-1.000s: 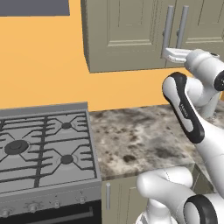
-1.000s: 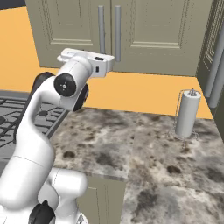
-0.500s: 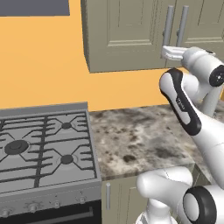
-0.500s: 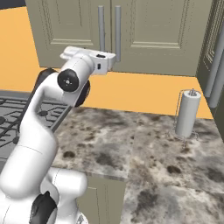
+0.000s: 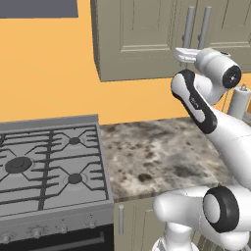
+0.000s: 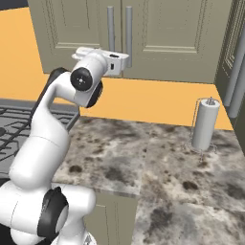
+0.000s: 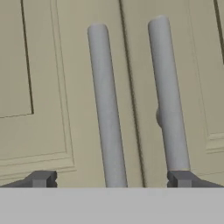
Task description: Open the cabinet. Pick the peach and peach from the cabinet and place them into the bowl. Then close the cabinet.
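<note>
1. The white arm's two-finger pincer (image 7: 110,178) is raised in front of the olive-grey two-door cabinet with recessed panel doors (image 5: 142,39); its two small dark fingertips (image 7: 41,178) stand wide apart, so it is open and grips nothing.
2. In the hand view the left of the two long vertical grey bar handles (image 7: 106,105) rises from between the fingertips, slightly nearer the right one; the right bar handle (image 7: 168,94) rises just above the right fingertip; whether either tip touches a bar cannot be told.
3. Both doors are shut; the seam between them runs up between the two bars, ahead of the pincer.
4. In the right base view the hand (image 6: 112,61) sits level with the lower ends of the bars (image 6: 111,28); the orange wall (image 6: 143,100) lies under the cabinet, below the hand.
5. Well below the pincer spreads the speckled brown-grey stone counter (image 6: 143,158); on it, off to the pincer's right, stands an upright white paper-towel roll on a thin wire holder (image 6: 206,124).
6. Low and to the pincer's left is the grey gas stove with dark grates (image 5: 49,166).
</note>
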Tool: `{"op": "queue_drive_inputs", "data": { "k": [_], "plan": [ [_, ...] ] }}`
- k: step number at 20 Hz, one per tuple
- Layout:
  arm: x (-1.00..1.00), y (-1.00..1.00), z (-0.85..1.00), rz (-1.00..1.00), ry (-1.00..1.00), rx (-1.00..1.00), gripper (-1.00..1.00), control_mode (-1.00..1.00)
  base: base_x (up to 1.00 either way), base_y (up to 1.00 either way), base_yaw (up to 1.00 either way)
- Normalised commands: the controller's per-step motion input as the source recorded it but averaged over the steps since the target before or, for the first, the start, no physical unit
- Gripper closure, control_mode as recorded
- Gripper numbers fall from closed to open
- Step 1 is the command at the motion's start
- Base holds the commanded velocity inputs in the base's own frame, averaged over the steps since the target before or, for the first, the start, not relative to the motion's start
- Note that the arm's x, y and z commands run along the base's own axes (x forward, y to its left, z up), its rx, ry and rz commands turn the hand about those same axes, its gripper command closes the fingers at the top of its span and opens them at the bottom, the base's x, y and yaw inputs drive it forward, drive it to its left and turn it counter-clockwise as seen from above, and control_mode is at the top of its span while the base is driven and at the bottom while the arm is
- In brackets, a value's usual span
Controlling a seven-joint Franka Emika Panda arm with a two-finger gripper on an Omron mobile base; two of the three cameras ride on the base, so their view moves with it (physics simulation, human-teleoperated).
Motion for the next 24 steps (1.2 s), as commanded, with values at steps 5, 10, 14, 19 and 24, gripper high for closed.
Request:
{"op": "queue_drive_inputs", "data": {
  "k": [5,10,14,19,24],
  "plan": [
    [0.64,0.00,0.00,0.00,0.11,0.00,-1.00,-1.00,0.00,0.00,0.00],
    [0.65,0.00,-0.08,0.00,0.08,-0.01,-1.00,-1.00,0.00,0.00,0.00],
    [0.69,-0.02,-0.21,0.00,0.01,0.00,-1.00,-1.00,0.00,0.00,0.00],
    [0.70,-0.03,-0.31,0.00,0.00,0.00,1.00,-1.00,0.00,0.00,0.00],
    [0.18,0.00,-0.07,0.00,0.00,0.00,1.00,-1.00,0.00,0.00,0.00]
  ]
}}
